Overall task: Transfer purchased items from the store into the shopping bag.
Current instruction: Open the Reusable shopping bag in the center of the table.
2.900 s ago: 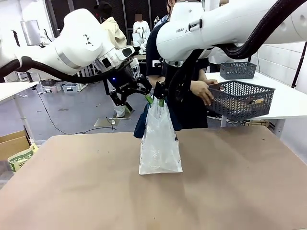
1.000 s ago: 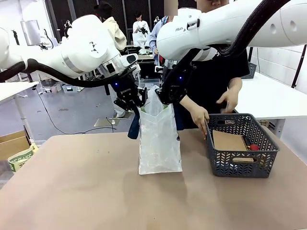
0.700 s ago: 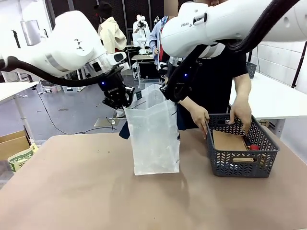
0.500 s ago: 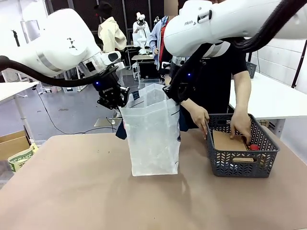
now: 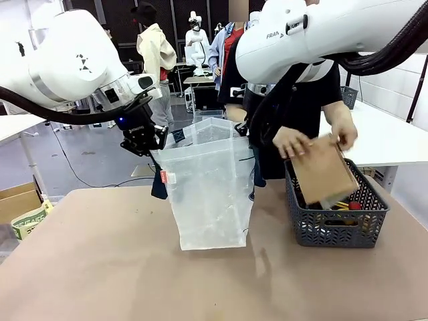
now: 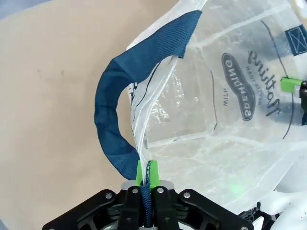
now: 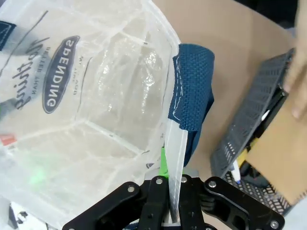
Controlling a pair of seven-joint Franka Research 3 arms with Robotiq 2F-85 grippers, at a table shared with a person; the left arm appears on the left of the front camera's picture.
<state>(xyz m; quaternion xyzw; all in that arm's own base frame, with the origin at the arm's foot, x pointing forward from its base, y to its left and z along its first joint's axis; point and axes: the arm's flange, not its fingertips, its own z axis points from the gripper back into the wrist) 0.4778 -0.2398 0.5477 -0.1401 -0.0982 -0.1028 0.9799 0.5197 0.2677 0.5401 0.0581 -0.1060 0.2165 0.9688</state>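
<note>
While person [image 5: 319, 100] holds brown packet [image 5: 323, 170], left hand [image 6: 145, 175], right hand [image 7: 168, 165] pinch shopping bag [image 5: 210, 194].

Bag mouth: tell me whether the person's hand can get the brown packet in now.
Probably yes. The left gripper and right gripper pinch opposite rims, spreading the bag open; nothing covers its mouth, and the hand holds the packet beside it, above the basket.

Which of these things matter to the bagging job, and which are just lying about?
Job:
- shopping bag, rim pinched by the left gripper and right gripper
- grey basket
- brown packet, held above the basket by the person's hand

Lying about:
- cardboard box, left of the table
- white side table
</note>
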